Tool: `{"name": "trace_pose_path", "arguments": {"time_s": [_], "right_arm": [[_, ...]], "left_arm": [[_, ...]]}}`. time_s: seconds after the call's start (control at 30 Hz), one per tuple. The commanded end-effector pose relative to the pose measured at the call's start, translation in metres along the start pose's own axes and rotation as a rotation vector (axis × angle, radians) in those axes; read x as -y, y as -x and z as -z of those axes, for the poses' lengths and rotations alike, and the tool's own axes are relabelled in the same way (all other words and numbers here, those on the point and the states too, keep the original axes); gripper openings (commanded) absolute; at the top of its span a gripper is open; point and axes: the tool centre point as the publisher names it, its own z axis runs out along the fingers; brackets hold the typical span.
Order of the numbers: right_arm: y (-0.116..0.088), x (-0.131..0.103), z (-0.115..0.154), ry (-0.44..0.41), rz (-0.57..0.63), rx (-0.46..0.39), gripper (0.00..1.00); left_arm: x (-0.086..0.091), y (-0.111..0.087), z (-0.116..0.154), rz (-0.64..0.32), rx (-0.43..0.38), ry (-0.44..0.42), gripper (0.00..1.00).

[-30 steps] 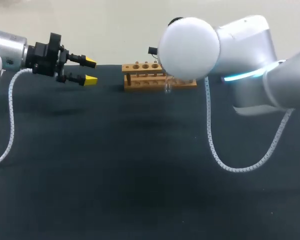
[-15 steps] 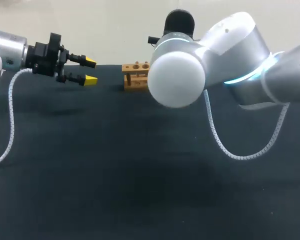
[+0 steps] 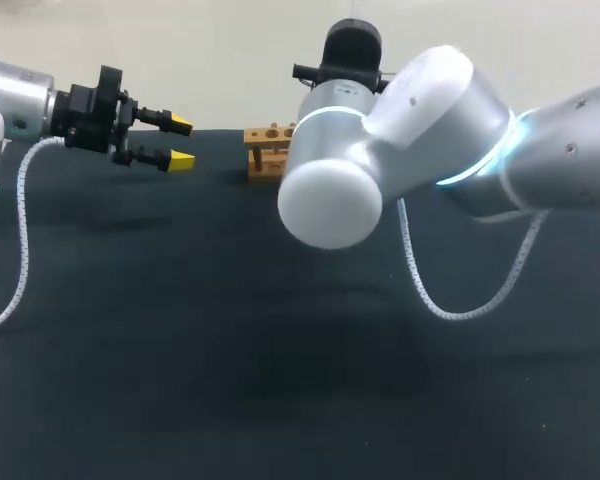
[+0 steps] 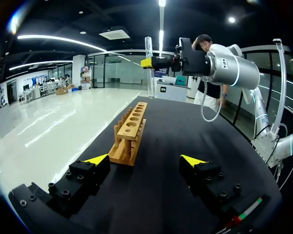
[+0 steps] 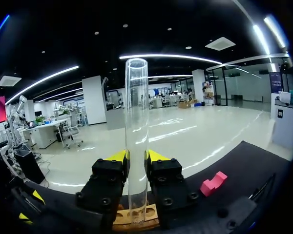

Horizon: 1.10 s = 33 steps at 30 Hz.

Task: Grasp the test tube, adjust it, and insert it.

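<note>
A clear glass test tube [image 5: 136,141] stands upright between the yellow-tipped fingers of my right gripper [image 5: 136,157], which is shut on it. In the left wrist view the test tube [image 4: 149,66] hangs just above the far end of the wooden rack [image 4: 130,131], held by the right gripper [image 4: 147,62]. The rack [image 5: 136,218] lies directly under the tube's lower end. In the head view my right arm [image 3: 330,200] hides the tube and most of the rack [image 3: 266,150]. My left gripper [image 3: 176,143] stays open and empty to the rack's left, its own fingertips [image 4: 97,159] pointing at the rack.
A small pink block [image 5: 213,184] lies on the black table beside the rack. White coiled cables [image 3: 420,290] hang from both arms above the tabletop. The black table [image 3: 180,330] stretches wide in front of the rack.
My right arm's elbow has swung left and down, now covering most of the rack in the head view. The left arm has not moved.
</note>
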Motion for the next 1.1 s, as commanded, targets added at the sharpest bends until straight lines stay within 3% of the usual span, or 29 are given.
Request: {"name": "trace_pose_path", "arguments": {"time_s": [0.03, 0.4, 1.1], "right_arm": [[-0.006, -0.004, -0.008, -0.009, -0.003, 0.072, 0.00], [-0.005, 0.002, -0.011, -0.046, 0.037, 0.160, 0.00], [-0.015, 0.016, -0.015, -0.057, 0.054, 0.176, 0.00]], "left_arm": [[-0.001, -0.001, 0.000, -0.003, 0.003, -0.001, 1.00], [-0.001, -0.001, 0.000, -0.003, 0.003, -0.001, 1.00], [-0.001, -0.001, 0.000, -0.003, 0.003, -0.001, 1.00]]}}
